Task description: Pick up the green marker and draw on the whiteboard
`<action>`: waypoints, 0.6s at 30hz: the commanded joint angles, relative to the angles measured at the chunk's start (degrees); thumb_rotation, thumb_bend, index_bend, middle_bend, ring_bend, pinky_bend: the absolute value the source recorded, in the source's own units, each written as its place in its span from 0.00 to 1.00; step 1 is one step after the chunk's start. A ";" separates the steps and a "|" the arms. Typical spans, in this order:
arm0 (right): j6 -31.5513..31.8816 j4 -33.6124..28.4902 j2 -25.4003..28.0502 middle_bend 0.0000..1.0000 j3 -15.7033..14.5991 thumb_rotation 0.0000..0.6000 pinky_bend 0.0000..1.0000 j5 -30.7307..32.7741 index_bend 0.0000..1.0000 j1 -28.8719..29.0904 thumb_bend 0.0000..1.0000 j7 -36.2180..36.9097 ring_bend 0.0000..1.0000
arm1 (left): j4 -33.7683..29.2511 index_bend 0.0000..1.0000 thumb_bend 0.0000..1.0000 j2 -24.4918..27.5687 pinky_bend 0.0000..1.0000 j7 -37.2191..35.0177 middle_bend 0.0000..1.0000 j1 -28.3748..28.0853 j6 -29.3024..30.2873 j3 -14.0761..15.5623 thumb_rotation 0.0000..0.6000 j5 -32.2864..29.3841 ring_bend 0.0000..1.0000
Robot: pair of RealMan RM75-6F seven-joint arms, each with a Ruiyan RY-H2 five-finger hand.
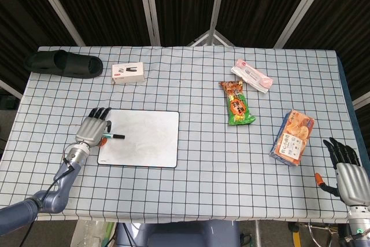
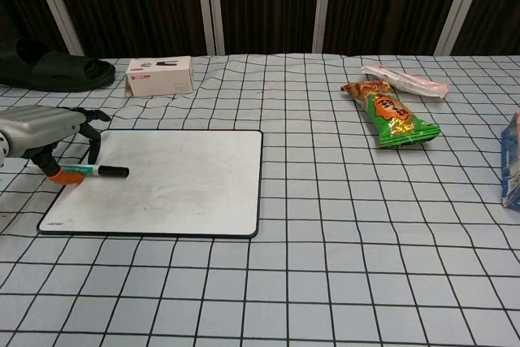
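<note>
The slim green marker with a black cap [image 2: 96, 171] lies across the left edge of the white rectangular whiteboard with a dark rim [image 2: 171, 180], cap pointing inward. Its printing is too small to read. The left hand [image 2: 45, 130] arches over the marker's tail, fingers curled down around it; whether they actually grip it cannot be told. The checked tabletop [image 1: 191, 172] has open room in front of the board. The right hand [image 1: 346, 173] hovers spread and empty at the tabletop's right front corner, partly cut off.
</note>
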 commanded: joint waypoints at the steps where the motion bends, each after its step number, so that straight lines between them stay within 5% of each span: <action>1: 0.10 0.01 -0.02 0.00 -0.01 1.00 0.00 -0.04 0.00 -0.05 0.35 -0.04 0.00 | 0.12 0.61 0.53 -0.20 0.00 -0.09 0.02 -0.09 0.09 0.22 1.00 -0.13 0.00; 10: 0.39 -0.03 0.01 0.00 0.00 1.00 0.00 -0.03 0.00 -0.24 0.35 -0.05 0.00 | -2.75 0.64 0.54 0.78 0.00 -4.81 0.05 0.63 4.03 -0.85 1.00 1.68 0.00; 18: 0.43 -0.08 -0.01 0.00 -0.05 1.00 0.00 -0.14 0.00 -0.28 0.35 -0.18 0.00 | -11.60 0.65 0.55 1.49 0.03 -19.46 0.06 2.71 10.09 -6.63 1.00 1.66 0.00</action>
